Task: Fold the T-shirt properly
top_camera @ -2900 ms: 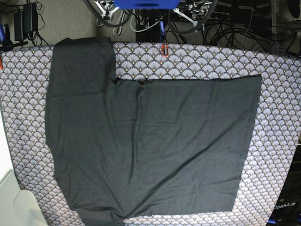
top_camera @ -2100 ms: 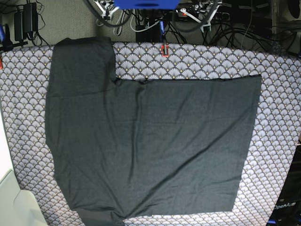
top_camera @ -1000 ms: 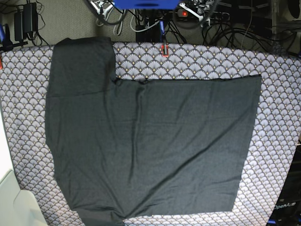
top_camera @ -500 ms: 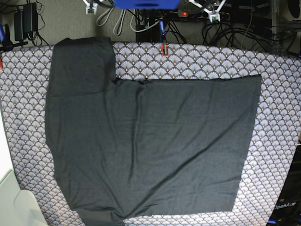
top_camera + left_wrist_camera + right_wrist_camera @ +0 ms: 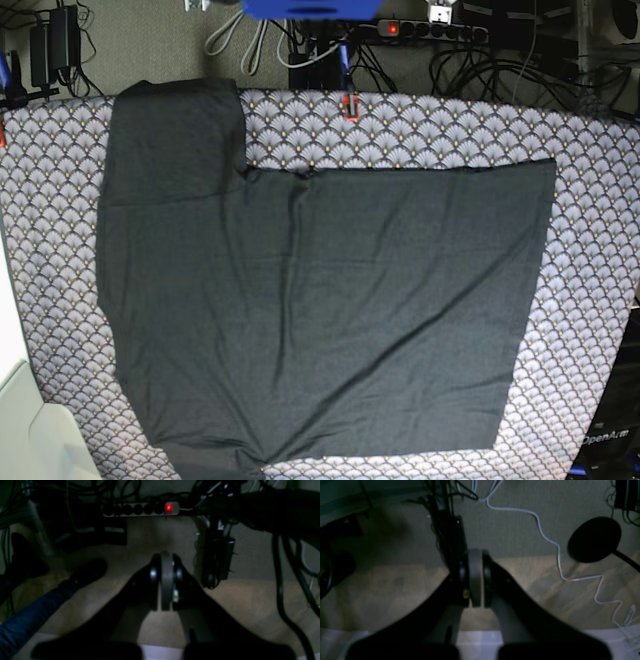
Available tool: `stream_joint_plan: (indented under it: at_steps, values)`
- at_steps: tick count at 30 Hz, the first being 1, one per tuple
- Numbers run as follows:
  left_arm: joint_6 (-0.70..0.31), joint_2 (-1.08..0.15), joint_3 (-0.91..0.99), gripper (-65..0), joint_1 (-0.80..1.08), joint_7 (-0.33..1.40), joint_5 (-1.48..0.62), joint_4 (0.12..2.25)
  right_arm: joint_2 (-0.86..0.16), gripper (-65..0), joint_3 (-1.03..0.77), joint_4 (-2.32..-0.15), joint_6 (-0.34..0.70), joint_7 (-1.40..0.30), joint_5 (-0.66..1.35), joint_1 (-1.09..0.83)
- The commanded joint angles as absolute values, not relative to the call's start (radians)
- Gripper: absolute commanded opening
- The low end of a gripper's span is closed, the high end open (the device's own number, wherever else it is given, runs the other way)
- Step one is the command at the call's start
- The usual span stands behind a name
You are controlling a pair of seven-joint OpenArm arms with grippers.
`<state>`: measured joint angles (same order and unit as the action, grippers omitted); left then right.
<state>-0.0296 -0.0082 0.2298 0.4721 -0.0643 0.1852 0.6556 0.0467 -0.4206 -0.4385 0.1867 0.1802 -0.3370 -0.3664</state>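
The T-shirt (image 5: 320, 310) lies spread flat across the worktop (image 5: 590, 200), one sleeve reaching the far left corner, ready for folding, while both arms hang off the far edge with left fingers (image 5: 167, 580) and right fingers (image 5: 475, 577) pressed together, holding nothing

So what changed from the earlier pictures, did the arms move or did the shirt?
The arms moved. Their white ends at the top of the base view drew back almost out of sight. Nothing was grabbed or dropped; left gripper and right gripper have jaws shut on nothing. The T-shirt stayed flat on the patterned cloth.
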Motion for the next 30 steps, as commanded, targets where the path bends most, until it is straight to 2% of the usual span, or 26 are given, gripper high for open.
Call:
stream_joint_plan:
  at_steps: [1, 7, 13, 23, 30]
  values:
    - [-0.027, -0.013, 0.231, -64.7, 0.483, -0.076, 0.185, 0.662, 0.042, -65.0, -0.424, -0.441, 0.193, 0.196, -0.34, -0.386]
    - [-0.027, -0.035, 0.234, -64.7, 0.487, -0.079, 0.183, 0.664, 0.042, -65.0, -0.426, -0.458, 0.191, 0.263, -0.34, -0.412]
    - [-0.027, -0.067, 0.232, -64.7, 0.501, -0.081, 0.183, 0.674, 0.07, -65.0, -0.426, -0.688, 0.191, 0.289, -0.338, -0.518]
    - [-0.028, -0.068, 0.231, -64.7, 0.665, -0.079, 0.183, 1.006, 0.076, -65.0, -0.418, -0.906, 0.196, 0.291, -0.338, -0.63]
    - [-0.028, -0.073, 0.208, -64.7, 0.733, -0.076, 0.182, 1.133, 0.076, -65.0, -0.357, -1.076, 0.196, 0.286, -0.338, -0.697]
